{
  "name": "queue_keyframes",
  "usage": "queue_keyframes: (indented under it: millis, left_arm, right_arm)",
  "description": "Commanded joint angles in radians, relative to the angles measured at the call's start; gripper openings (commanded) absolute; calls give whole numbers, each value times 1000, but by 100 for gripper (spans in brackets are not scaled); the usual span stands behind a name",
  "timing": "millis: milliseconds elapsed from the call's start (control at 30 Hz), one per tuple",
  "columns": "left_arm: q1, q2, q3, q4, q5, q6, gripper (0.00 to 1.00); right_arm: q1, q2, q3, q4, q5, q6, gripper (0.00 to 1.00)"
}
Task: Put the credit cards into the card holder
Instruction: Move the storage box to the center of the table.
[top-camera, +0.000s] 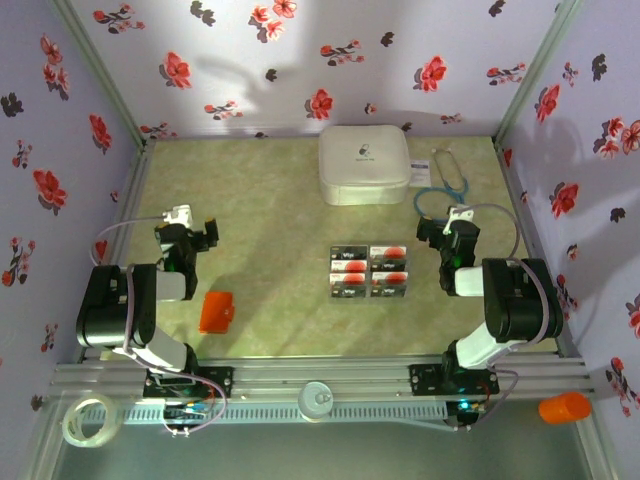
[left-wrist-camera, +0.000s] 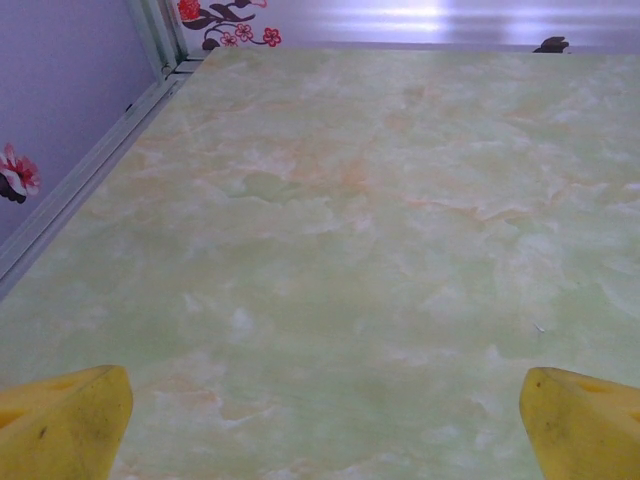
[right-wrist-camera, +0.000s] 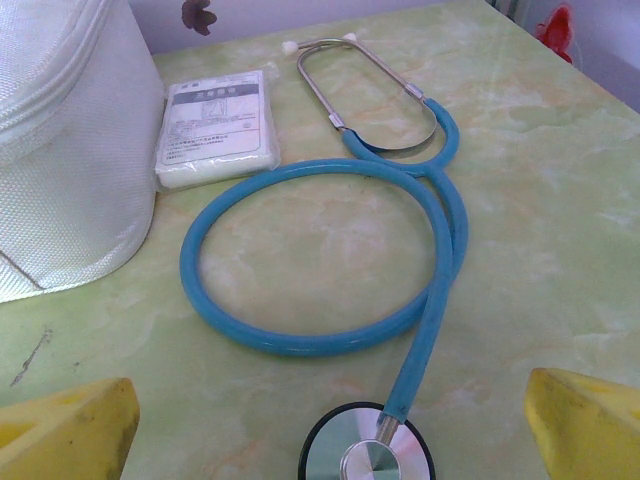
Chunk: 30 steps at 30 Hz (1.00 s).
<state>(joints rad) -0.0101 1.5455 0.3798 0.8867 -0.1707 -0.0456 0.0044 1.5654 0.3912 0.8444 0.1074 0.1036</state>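
At table (top-camera: 270, 300) centre, four credit cards (top-camera: 352, 258) lie, seemingly black-banded, red-patched.

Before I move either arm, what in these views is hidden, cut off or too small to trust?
Top view: print on the four small black-banded credit cards is too small to read.
Top view: the flat orange folding card holder is too small to tell open from shut.
Right wrist view: the blue-tubed stethoscope has its metal chest piece cut by the bottom edge; the big white rounded case is cut by the left edge.
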Motion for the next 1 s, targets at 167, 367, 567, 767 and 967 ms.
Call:
queue_keyframes:
  millis: [167, 367, 567, 767, 967]
  left_arm:
    - [7, 2, 18, -3, 13, 4, 100]
    - [7, -1, 12, 2, 14, 6, 100]
    - [8, -2, 13, 2, 15, 4, 100]
    - [7, -46, 32, -63, 17, 3, 100]
    - [7, -118, 92, -228, -2, -2, 100]
  right_arm:
    - [-7, -3, 13, 13, -1, -12, 99]
    - [-6, -6, 7, 23, 1, -15, 99]
    - [-6, -8, 5, 25, 1, -12, 99]
    - [-9, -121, 54, -149, 50, 10, 99]
    - [-9, -265, 155, -372, 79, 25, 99]
